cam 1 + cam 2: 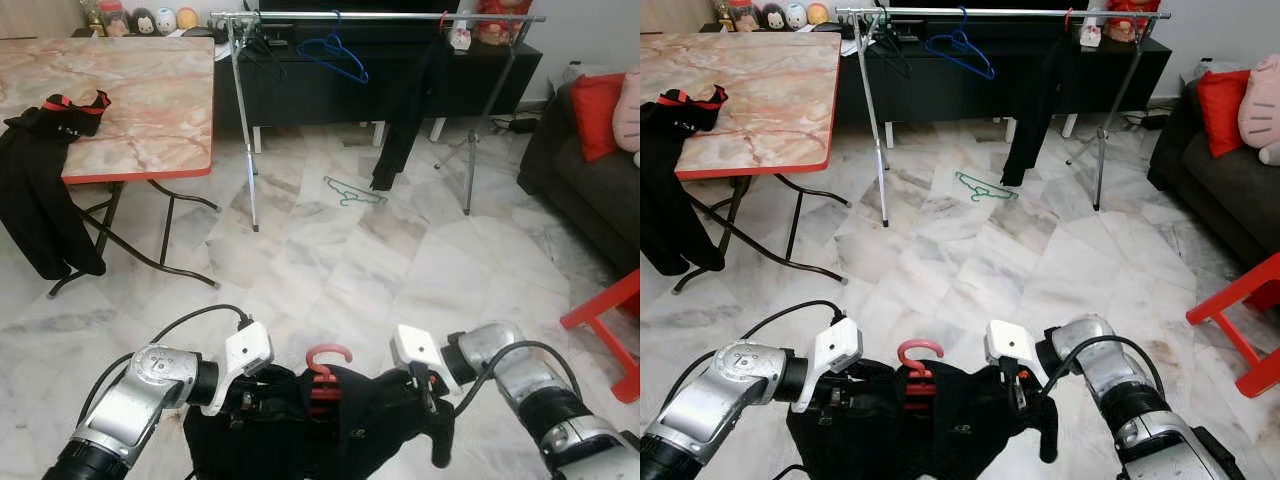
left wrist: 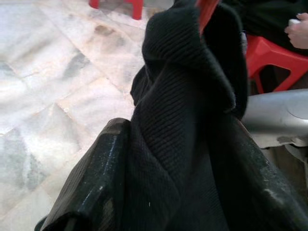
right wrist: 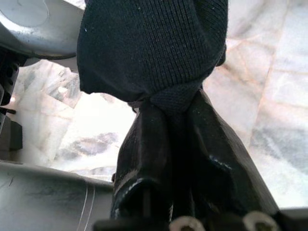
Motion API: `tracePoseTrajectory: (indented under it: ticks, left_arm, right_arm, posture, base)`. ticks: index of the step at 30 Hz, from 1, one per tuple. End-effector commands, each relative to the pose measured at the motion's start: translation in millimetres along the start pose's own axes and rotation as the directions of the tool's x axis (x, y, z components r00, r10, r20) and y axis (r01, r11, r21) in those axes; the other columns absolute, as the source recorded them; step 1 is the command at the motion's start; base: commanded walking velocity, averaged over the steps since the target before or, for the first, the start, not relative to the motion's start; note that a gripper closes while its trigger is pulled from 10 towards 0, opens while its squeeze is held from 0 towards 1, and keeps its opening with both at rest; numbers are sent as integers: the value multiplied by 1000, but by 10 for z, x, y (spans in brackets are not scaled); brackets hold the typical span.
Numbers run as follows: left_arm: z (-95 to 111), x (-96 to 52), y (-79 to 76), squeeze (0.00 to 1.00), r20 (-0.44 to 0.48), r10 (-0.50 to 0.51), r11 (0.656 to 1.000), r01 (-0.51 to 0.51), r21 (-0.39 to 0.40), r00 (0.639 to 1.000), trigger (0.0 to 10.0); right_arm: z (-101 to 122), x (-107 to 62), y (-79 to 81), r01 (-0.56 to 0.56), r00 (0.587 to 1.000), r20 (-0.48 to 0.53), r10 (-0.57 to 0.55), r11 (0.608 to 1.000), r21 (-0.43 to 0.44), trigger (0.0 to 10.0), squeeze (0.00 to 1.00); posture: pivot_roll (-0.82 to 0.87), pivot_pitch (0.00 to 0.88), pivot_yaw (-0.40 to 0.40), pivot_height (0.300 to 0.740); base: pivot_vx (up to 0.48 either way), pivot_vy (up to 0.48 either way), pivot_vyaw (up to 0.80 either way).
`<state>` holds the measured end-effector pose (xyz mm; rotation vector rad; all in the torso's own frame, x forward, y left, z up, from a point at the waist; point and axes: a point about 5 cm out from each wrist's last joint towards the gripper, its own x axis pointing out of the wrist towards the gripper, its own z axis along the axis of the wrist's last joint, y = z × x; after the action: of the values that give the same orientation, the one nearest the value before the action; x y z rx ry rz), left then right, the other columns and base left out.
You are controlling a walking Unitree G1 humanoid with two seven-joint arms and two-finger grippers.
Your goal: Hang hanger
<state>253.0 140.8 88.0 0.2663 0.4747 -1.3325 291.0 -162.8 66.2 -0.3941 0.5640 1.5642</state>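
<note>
Pointing its hook up, red hanger (image 1: pixel 324 372) spans both grippers sideways.

White marble floor (image 1: pixel 330 270), marble-topped folding table (image 1: pixel 140 100), dark sofa (image 1: pixel 590 190) (red cushion (image 1: pixel 598 112))

Black garment (image 1: pixel 330 425) wraps the red hanger (image 1: pixel 322 375), leaving just its hook and neck showing above the jaws; the garment's lower part runs off the picture's bottom edge. Knit cloth (image 2: pixel 183 125) bunched between each gripper's jaws.
</note>
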Motion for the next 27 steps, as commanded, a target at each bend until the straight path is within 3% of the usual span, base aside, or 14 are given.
tracePoseTrajectory:
  ticks: [1,7,8,9,10,11,27]
  left_arm:
    - [5,17,21,0,-7,13,1000,-13,13,1000,10000]
    - [-1,36,52,0,15,41,999,-41,-12,999,10000]
    - [7,39,60,0,21,49,999,-49,-11,999,7294]
    - [7,39,60,0,21,49,999,-49,-11,999,7294]
    - [9,40,64,0,25,53,999,-53,-11,998,3098]
    - [9,39,70,0,26,58,998,-57,-14,998,0]
    - [18,56,44,0,39,30,999,-29,-25,999,0]
  right_arm:
    - [117,-55,-50,14,999,45,-12,999,-37,0,0]
    - [138,-58,-49,3,999,49,-1,999,-38,0,0]
    - [139,-60,-50,5,999,50,-3,999,-37,0,0]
    - [139,-60,-50,5,999,50,-3,999,-37,0,0]
    - [139,-62,-51,7,999,50,-5,999,-36,0,0]
    - [139,-63,-53,8,999,50,-7,999,-36,0,0]
    - [185,-74,-106,51,997,63,-49,998,-34,0,0]
  posture:
    - [-9,0,-79,740]
    - [-12,0,-81,740]
    - [-12,0,-83,740]
    - [-12,0,-83,740]
    - [-12,0,-83,740]
    - [-12,0,-83,740]
    - [-13,10,-83,740]
  base:
    - [0,0,0]
    - [0,0,0]
    - [0,0,0]
    - [0,0,0]
    - [0,0,0]
    - [0,0,0]
    - [0,0,0]
